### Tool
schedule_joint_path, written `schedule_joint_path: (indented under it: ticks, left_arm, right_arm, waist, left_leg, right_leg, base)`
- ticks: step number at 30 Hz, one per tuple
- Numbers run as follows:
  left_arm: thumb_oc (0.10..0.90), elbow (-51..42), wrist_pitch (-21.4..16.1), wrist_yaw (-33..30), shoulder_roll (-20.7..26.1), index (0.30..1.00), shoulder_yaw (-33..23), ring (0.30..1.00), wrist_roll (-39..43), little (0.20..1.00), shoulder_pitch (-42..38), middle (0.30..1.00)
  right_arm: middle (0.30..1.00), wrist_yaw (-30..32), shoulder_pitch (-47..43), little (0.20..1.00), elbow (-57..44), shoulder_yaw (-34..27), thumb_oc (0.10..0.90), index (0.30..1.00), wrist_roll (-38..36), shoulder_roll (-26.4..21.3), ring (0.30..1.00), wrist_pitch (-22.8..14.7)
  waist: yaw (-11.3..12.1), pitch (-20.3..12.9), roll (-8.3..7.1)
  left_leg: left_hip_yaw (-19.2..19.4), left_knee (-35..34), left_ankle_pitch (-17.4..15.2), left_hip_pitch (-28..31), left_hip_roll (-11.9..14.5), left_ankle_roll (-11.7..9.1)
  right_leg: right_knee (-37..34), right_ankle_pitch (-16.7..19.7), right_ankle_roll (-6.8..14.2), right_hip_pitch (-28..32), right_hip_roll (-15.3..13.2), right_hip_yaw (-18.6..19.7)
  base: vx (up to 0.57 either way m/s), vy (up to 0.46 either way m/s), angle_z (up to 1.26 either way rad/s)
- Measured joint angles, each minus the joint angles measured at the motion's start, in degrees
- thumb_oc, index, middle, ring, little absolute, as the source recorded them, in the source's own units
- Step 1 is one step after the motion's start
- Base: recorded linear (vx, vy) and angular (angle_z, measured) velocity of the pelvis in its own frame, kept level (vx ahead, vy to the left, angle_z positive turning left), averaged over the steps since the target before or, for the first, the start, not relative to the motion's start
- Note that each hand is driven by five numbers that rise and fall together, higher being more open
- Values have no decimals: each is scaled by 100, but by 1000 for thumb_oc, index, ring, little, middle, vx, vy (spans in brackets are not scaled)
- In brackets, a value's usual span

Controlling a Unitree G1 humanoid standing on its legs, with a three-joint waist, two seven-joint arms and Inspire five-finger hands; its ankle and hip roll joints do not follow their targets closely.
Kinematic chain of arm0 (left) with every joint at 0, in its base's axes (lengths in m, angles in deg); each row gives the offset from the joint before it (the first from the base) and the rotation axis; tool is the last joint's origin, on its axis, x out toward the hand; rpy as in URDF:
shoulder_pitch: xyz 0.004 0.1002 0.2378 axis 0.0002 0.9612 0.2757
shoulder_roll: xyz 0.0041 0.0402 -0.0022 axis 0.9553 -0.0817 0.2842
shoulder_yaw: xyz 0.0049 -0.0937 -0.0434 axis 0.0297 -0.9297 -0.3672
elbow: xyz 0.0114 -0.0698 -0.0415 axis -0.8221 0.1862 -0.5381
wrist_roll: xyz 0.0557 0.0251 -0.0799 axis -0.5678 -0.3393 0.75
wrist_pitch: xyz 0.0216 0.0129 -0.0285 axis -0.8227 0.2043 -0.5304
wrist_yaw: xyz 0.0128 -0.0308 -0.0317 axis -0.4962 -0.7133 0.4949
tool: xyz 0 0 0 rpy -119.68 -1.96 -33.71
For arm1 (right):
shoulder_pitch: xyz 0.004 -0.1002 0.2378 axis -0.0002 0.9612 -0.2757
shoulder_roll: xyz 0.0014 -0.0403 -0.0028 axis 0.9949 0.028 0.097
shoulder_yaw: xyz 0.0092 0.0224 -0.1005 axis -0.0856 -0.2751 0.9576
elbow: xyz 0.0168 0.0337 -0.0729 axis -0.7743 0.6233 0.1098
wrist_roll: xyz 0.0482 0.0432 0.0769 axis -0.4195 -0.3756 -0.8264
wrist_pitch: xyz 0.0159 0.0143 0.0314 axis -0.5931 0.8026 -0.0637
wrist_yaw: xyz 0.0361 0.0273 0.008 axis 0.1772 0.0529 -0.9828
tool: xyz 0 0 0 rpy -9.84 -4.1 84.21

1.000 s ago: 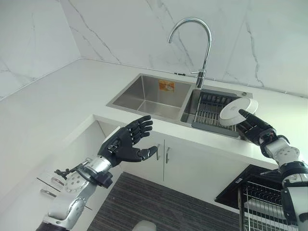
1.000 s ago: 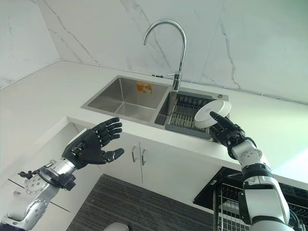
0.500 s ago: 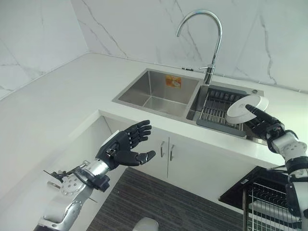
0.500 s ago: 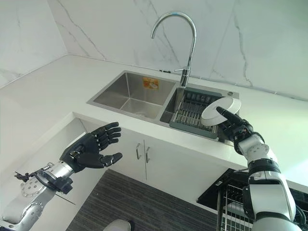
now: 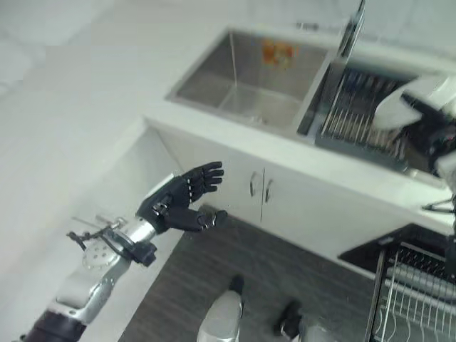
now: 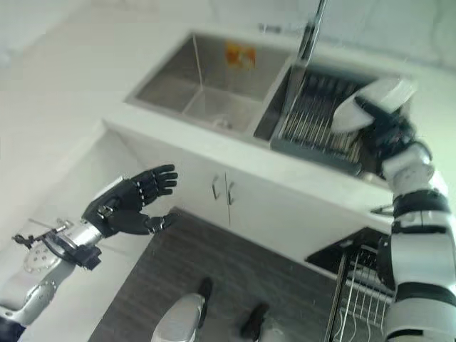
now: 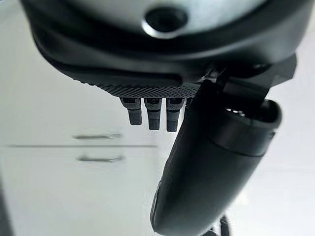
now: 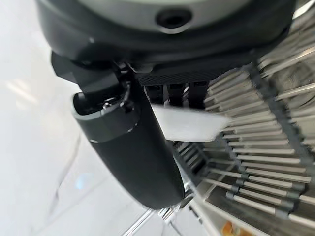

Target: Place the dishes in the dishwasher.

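A white plate [image 6: 375,101] is at the wire dish rack [image 5: 356,120] in the sink's right basin. My right hand [image 6: 389,132] is closing on the plate, with the thumb across its face and the fingers behind it. In the right wrist view the plate [image 8: 189,123] shows between thumb and fingers, with the rack wires [image 8: 266,162] past it. My left hand [image 5: 178,206] hangs open in front of the cabinet, fingers straight, holding nothing. The dishwasher's pulled-out wire basket [image 5: 417,292] stands at the lower right, below the counter.
The left sink basin [image 5: 249,78] is bare steel, and the faucet [image 5: 353,32] rises between the basins. White cabinet doors with two handles [image 5: 260,189] sit under the sink. A white counter [image 5: 85,107] runs along the left. Dark floor [image 5: 285,271] lies below.
The camera has tilted down, so the whole scene has shifted up. My right hand is closing on the plate at the rack. My left hand stays open and has moved down.
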Motion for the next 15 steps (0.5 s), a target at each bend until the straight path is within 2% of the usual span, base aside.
schedule_joint_path:
  ticks: [3,7,15]
  left_arm:
    - [800,-37,-161,-60,31,900,-3,900,185,900,-59,900]
    - [800,-32,-161,-158,81,900,-2,900,227,900,-275,900]
    - [800,-84,-163,-270,84,900,2,900,433,900,-571,900]
  right_arm:
    - [300,69,-249,300,-20,147,400,300,0,-33,300,-195]
    - [300,104,-512,300,-53,222,400,300,0,-55,300,-398]
    - [300,315,-558,300,-102,279,400,300,3,110,300,-842]
  waist:
    - [9,192,26]
    - [3,314,-49]
    - [-23,381,-100]
  left_leg:
    - [-12,-43,71,-137,35,-27]
    - [-21,-102,163,-420,83,-56]
    - [27,-101,167,-415,87,-40]
  right_leg:
    - [8,-18,31,-158,-7,6]
    - [70,2,48,-500,33,48]
    - [45,52,41,-516,36,131]
  base:
    - [-164,-27,0]
    - [-119,-21,-1]
    - [-75,-5,-2]
